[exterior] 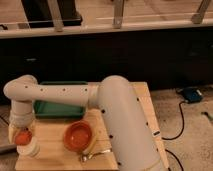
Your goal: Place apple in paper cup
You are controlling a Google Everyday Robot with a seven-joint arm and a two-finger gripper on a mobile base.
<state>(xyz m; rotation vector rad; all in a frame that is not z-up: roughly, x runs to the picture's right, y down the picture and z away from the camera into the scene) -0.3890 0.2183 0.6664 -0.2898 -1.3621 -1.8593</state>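
Wooden table [52,152], light top, standing on a pale floor before a dark low wall with a metal railing [117,20] above it.

Item 1: my arm [117,112], white and thick. It rises from the near right, bends over the table top and reaches left, then turns down at the near left corner.

Item 2: my gripper [22,133], pointing down at the near left corner of the table and clamped on the apple.

Item 3: apple [22,137], small, orange-red, round. It is held at the gripper's tip, just above and a little left of the cup's rim. It is not inside the cup.

Item 4: paper cup [32,149], short, cream-white, upright, at the near left edge of the table, directly under the gripper's right side.

Item 5: orange bowl [78,136], wide, upright, near the middle of the table, right of the cup and apart from it.

Item 6: green tray [50,109], flat, at the back left of the table, partly hidden behind my arm.

Item 7: metal utensil [95,154], lying just in front of the bowl; I cannot tell its kind.

Item 8: blue object [190,94] on the floor to the right, with a dark cable [172,135] trailing from it.
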